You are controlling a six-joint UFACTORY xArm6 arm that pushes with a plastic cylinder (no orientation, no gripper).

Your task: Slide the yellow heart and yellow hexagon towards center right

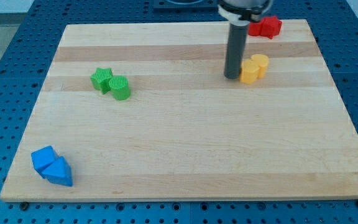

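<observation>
Two yellow blocks touch each other at the view's upper right: the yellow hexagon (249, 71) at the lower left and the yellow heart (260, 63) at its upper right. My tip (232, 76) rests on the board right against the hexagon's left side. The dark rod rises from there to the view's top edge.
A red block (265, 27) lies at the board's top edge, partly behind the rod's mount. A green star (102, 79) and a green cylinder (120, 88) touch at the left. Two blue blocks (52, 167) sit at the bottom left corner. The wooden board (185, 155) lies on a blue perforated table.
</observation>
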